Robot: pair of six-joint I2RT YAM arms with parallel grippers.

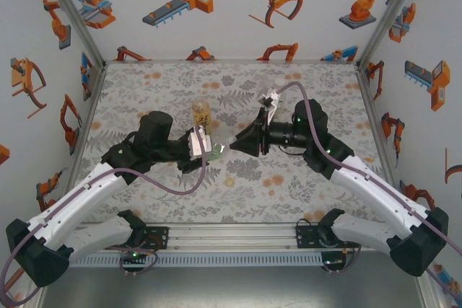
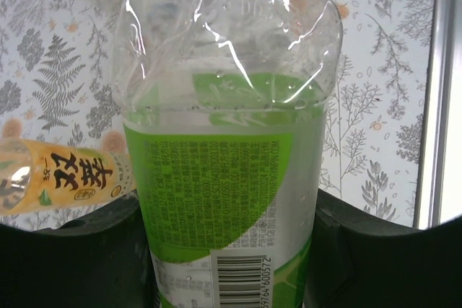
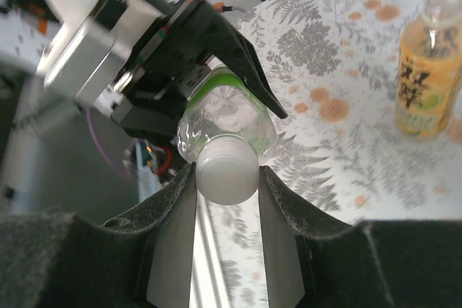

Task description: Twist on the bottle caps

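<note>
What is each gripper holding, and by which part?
Left gripper grips the clear plastic green-labelled bottle around its body; right gripper pinches the white round plastic cap on that bottle's neck by its sides.

cap (image 3: pixel 227 171): whitish | slim bottle (image 2: pixel 216 200): clear, green label | second bottle (image 3: pixel 426 77): amber, yellow label | counter (image 1: pixel 310 192): grey leaf print — orange blooms scattered

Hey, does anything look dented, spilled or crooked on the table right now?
The green-label bottle, held tilted off the table in the left gripper, looks crumpled around its clear shoulder, with uneven creases. The right gripper is shut on its white cap. No spill is visible, and the amber bottle stands upright.
</note>
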